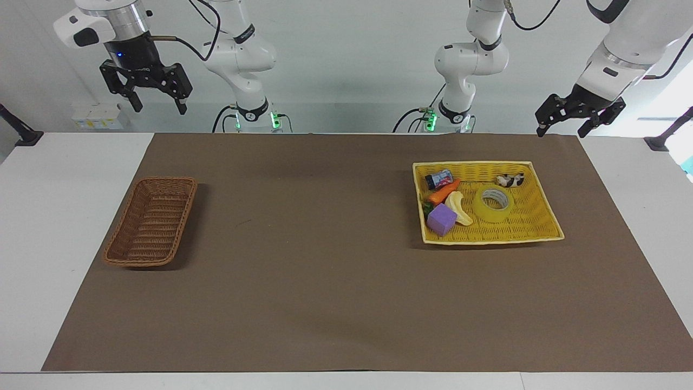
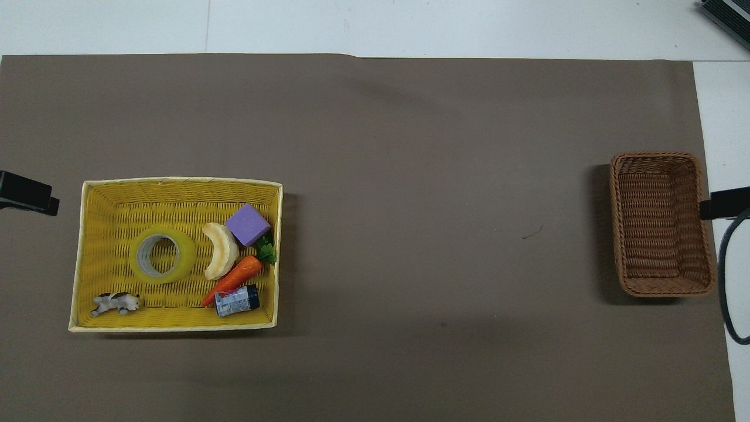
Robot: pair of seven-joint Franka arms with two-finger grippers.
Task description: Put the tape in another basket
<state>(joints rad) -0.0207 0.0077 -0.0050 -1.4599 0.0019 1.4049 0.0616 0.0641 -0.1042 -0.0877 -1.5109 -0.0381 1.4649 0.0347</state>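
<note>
From above we see only a dark tip of the left hand point(image 2: 28, 198) at the picture's edge, and only a dark tip of the right hand point(image 2: 726, 203) with a cable, also cut by the edge. In the facing view both arms are cut off at the top. The print on the small can point(image 1: 439, 178) in the yellow tray point(image 1: 544, 227) is too small for us to read. The carrot's green leaves point(image 1: 427, 207) show beside the purple cube point(image 1: 442, 219). The desk point(image 1: 70, 179) runs out of both pictures.
</note>
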